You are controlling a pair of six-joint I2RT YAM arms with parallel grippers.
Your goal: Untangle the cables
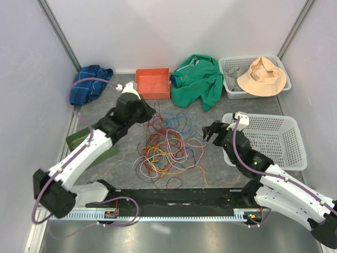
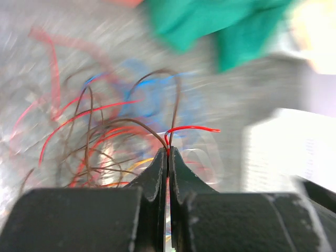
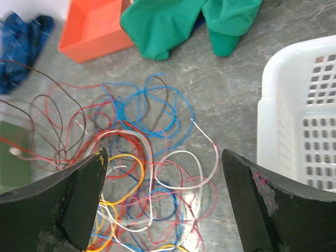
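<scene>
Left end effector [image 2: 168, 153] clamps cables [image 2: 191, 127], right [image 3: 164, 155] — wide

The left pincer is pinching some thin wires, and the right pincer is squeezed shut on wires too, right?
Not quite. The left pincer is shut on thin cables, but the right pincer is not shut on anything. It is wide open and holds nothing. The right wrist view shows its jaws far apart above the pile.
</scene>
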